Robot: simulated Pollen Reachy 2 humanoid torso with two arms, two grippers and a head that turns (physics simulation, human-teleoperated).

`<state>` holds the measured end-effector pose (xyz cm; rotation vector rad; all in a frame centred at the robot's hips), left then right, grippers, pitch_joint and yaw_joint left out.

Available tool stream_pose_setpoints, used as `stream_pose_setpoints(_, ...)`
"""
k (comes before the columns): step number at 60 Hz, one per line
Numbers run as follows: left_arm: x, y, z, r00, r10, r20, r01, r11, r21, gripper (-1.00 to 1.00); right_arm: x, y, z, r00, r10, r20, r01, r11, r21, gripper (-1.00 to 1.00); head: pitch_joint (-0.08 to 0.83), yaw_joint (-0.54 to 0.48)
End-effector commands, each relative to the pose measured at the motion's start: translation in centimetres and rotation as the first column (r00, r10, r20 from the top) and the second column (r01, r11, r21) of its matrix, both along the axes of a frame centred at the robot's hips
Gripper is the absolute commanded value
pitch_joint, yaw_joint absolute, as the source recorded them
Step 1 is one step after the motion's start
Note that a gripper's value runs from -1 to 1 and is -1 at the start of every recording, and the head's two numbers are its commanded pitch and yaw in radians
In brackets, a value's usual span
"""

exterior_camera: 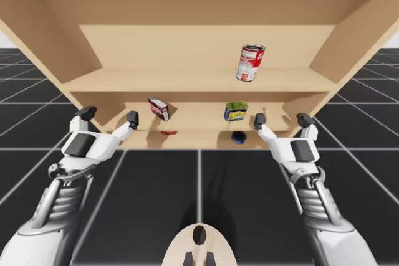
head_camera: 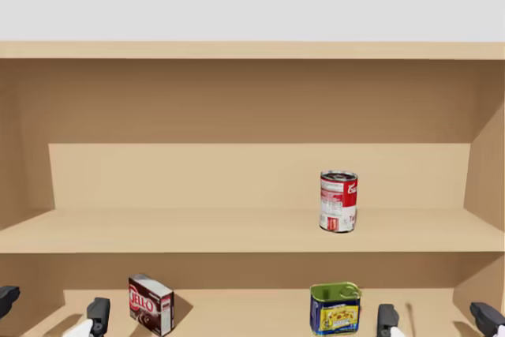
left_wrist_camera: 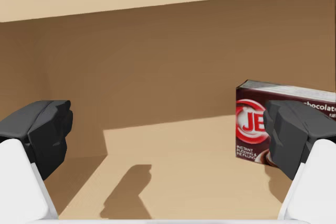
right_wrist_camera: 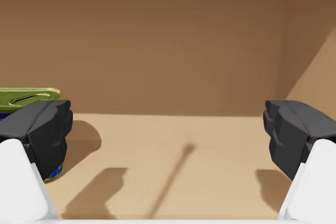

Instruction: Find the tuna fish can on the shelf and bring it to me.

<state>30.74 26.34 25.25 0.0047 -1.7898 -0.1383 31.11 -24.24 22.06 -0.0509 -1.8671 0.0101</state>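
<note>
A potted meat can (head_camera: pixel 335 308), short with a green top and a blue and yellow label, stands on the lower shelf (exterior_camera: pixel 199 123), right of centre (exterior_camera: pixel 235 111). My right gripper (exterior_camera: pixel 282 120) is open at that shelf's front, just right of the can. In the right wrist view the can (right_wrist_camera: pixel 29 97) sits partly hidden behind one finger, outside the empty gap of the gripper (right_wrist_camera: pixel 168 137). My left gripper (exterior_camera: pixel 109 116) is open at the shelf's left end, with nothing between its fingers (left_wrist_camera: pixel 168 140). Both grippers also show low in the head view, left (head_camera: pixel 52 307) and right (head_camera: pixel 436 319).
A tall red and white can (exterior_camera: pixel 250 62) stands on the upper shelf (head_camera: pixel 158 230), right of centre. A dark red box (exterior_camera: pixel 159 108) stands on the lower shelf, beside my left gripper's finger (left_wrist_camera: pixel 251 129). The shelf's side walls close in at both ends.
</note>
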Motion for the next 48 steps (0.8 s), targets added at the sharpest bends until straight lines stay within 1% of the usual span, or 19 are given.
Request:
stream_pose_setpoints(1, -0.04, -0.01, 0.03, 1.000, -0.001, 0.004, 0.001, 1.000, 0.001, -1.00, -0.24, 0.47, -0.15, 1.000, -0.023, 0.007, 0.022, 1.000, 0.019, -1.00, 0.019, -0.01)
stream_pose_setpoints(6, -0.05, 0.00, 0.04, 1.000, -0.001, 0.004, 0.001, 1.000, 0.001, -1.00, -0.19, 0.52, 0.00, 1.000, -0.006, 0.010, 0.006, 1.000, 0.029, -1.00, 0.044, -0.01)
stream_pose_setpoints(8, -0.06, 0.00, 0.06, 1.000, -0.001, 0.005, 0.001, 1.000, 0.001, -1.00, -0.10, 0.52, -0.06, 1.000, 0.000, 0.000, 0.000, 1.000, 0.025, -1.00, 0.057, -0.02)
stream_pose_setpoints(12, -0.09, 0.03, 0.10, 1.000, 0.001, 0.008, -0.001, 1.000, 0.000, -1.00, 0.06, 0.47, -0.18, 1.000, 0.011, -0.022, -0.011, 0.999, 0.032, -1.00, 0.109, -0.02)
stream_pose_setpoints(15, -0.09, 0.05, 0.11, 1.000, 0.001, 0.008, -0.001, 1.000, 0.000, -1.00, 0.11, 0.45, -0.17, 1.000, 0.008, -0.017, -0.008, 1.000, 0.029, -1.00, 0.143, -0.03)
stream_pose_setpoints(19, -0.10, 0.03, 0.14, 1.000, 0.001, 0.010, -0.001, 1.000, 0.000, -1.00, 0.14, 0.39, -0.15, 1.000, 0.007, -0.016, -0.007, 1.000, 0.028, -1.00, 0.212, -0.03)
stream_pose_setpoints(25, -0.11, -0.01, 0.17, 1.000, -0.002, 0.016, 0.002, 1.000, 0.002, -1.00, 0.26, 0.37, -0.22, 1.000, 0.003, -0.018, -0.002, 1.000, 0.022, -1.00, 0.278, -0.04)
stream_pose_setpoints(26, -0.11, -0.02, 0.17, 1.000, -0.004, 0.018, 0.004, 1.000, 0.002, -1.00, 0.27, 0.38, -0.23, 1.000, 0.003, -0.019, -0.002, 1.000, 0.019, -1.00, 0.301, -0.04)
stream_pose_setpoints(32, -0.14, -0.06, 0.21, 1.000, -0.008, 0.021, 0.008, 1.000, 0.003, -1.00, 0.30, 0.40, -0.27, 1.000, 0.003, -0.020, -0.003, 1.000, 0.018, -1.00, 0.355, -0.06)
stream_pose_setpoints(33, -0.17, -0.08, 0.23, 1.000, -0.009, 0.022, 0.009, 1.000, 0.003, -1.00, 0.32, 0.41, -0.30, 1.000, 0.003, -0.021, -0.003, 1.000, 0.017, -1.00, 0.374, -0.07)
stream_pose_setpoints(36, -0.19, -0.11, 0.24, 1.000, -0.011, 0.022, 0.011, 1.000, 0.004, -1.00, 0.35, 0.41, -0.33, 1.000, 0.003, -0.023, -0.003, 1.000, 0.016, -1.00, 0.395, -0.08)
stream_pose_setpoints(39, -0.23, -0.16, 0.26, 1.000, -0.014, 0.023, 0.014, 1.000, 0.005, -1.00, 0.36, 0.41, -0.37, 1.000, 0.002, -0.025, -0.002, 1.000, 0.016, -1.00, 0.444, -0.10)
stream_pose_setpoints(48, -0.33, -0.29, 0.34, 1.000, -0.019, 0.024, 0.019, 1.000, 0.007, -1.00, 0.40, 0.41, -0.42, 1.000, 0.002, -0.030, -0.002, 1.000, 0.016, -1.00, 0.515, -0.16)
